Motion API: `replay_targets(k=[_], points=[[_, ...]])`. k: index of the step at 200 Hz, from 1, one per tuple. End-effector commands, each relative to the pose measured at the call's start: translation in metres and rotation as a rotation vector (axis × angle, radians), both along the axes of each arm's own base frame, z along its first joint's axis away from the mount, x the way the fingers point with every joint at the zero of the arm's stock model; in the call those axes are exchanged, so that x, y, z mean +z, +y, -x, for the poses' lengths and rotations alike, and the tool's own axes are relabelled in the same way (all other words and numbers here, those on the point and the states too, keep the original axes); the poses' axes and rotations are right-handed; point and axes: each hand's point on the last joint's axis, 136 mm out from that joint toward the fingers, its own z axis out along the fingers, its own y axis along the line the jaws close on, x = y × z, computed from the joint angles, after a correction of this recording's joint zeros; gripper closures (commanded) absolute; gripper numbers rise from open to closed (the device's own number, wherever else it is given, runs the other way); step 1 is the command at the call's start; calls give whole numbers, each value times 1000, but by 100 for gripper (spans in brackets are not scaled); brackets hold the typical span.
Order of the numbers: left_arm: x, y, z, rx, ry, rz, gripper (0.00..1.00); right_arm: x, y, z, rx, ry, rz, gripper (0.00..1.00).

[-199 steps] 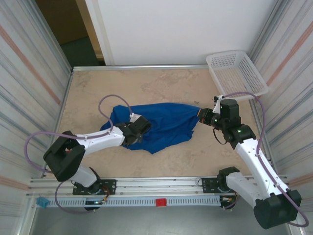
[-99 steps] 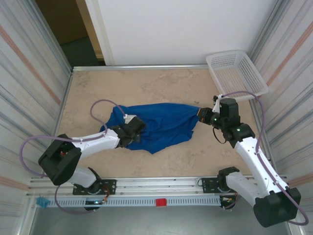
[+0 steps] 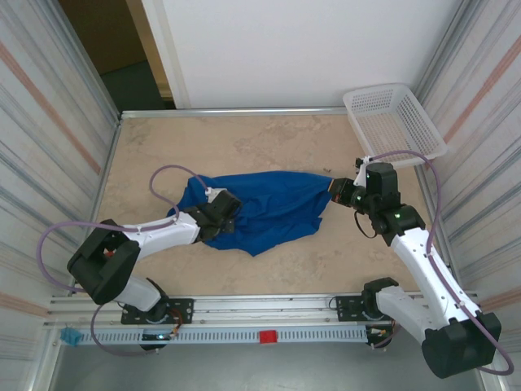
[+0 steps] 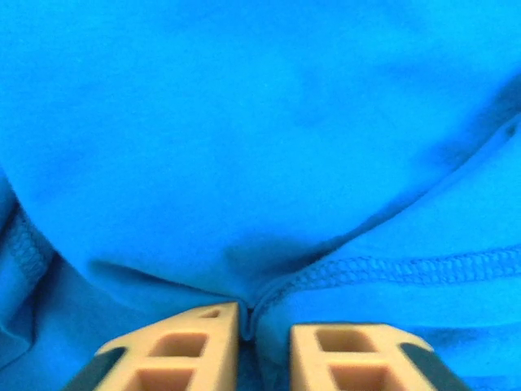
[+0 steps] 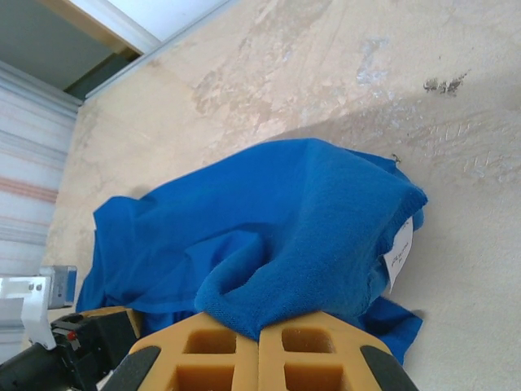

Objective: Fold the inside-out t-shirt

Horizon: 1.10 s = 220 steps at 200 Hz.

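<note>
The blue t-shirt [image 3: 273, 208] lies in a loose heap in the middle of the worktop [image 3: 244, 142]. It is pulled a little from side to side. It is not flat, and nothing is folded yet. All I can see is plain blue cloth, seams and a small white label.

At the right end of the blue t-shirt, the right jaws are closed tight on a thin edge of cloth. A small white label [image 5: 399, 254] hangs just beside that edge, so this is likely the neck end. At the left end, the left jaws are pressed close together on a fold of cloth, right by a stitched hem [image 4: 391, 269].

I think the step now is to pull the cloth open and flat, so it can be turned or folded. To do this well, both sides should lift a little and move apart slowly, at the same speed. If one side pulls faster, the cloth may slip out. The left jaws seem to hold only a thin fold, so that side could slip too. Holding just one layer near the hem would help the heap open up.

The white basket [image 3: 392, 122] sits in the far right corner, well apart from the cloth. The right arm [image 3: 415, 244] is near it and should swing wide of it.
</note>
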Motion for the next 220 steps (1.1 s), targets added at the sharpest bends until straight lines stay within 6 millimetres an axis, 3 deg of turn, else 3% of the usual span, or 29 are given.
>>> replay_targets(k=[1, 6, 18, 29, 65, 80, 91, 108, 127, 144, 158, 169, 181, 187, 196, 211, 220], points=[[9, 1, -1, 12, -14, 16, 92, 20, 2, -4, 3, -53, 1, 100], [13, 0, -1, 10, -19, 18, 100, 21, 1, -5, 3, -54, 2, 100], [27, 3, -2, 11, -33, 10, 100, 27, -1, -7, -5, -68, 9, 100], [52, 5, -3, 12, -60, 13, 100, 38, -5, -8, -13, -91, 10, 100], [186, 20, -9, 26, -281, 187, 100, 113, -30, -12, -74, -239, -40, 100], [224, 35, -22, 52, -332, 285, 100, 137, -32, -23, -76, -279, -46, 100], [241, 47, -40, 79, -348, 349, 100, 151, -31, -34, -71, -303, -47, 100], [263, 59, -74, 91, -380, 400, 100, 160, -28, -68, -69, -308, -51, 100], [290, 72, -128, 111, -419, 414, 100, 174, -26, -112, -68, -313, -67, 100], [317, 79, -184, 118, -455, 444, 100, 202, -26, -158, -69, -346, -100, 100], [361, 81, -224, 102, -530, 475, 100, 231, -29, -188, -61, -384, -144, 100], [400, 82, -243, 100, -596, 494, 100, 269, -34, -202, -51, -443, -191, 100], [442, 78, -250, 79, -677, 535, 100, 306, -38, -209, -38, -495, -232, 100], [472, 78, -245, 67, -741, 567, 100, 325, -39, -208, -34, -525, -243, 100], [499, 79, -239, 58, -813, 605, 100, 353, -42, -202, -32, -581, -250, 100], [526, 83, -228, 56, -870, 675, 100, 388, -45, -186, -33, -658, -276, 100], [531, 84, -219, 46, -872, 709, 100, 396, -46, -179, -28, -670, -295, 100]])
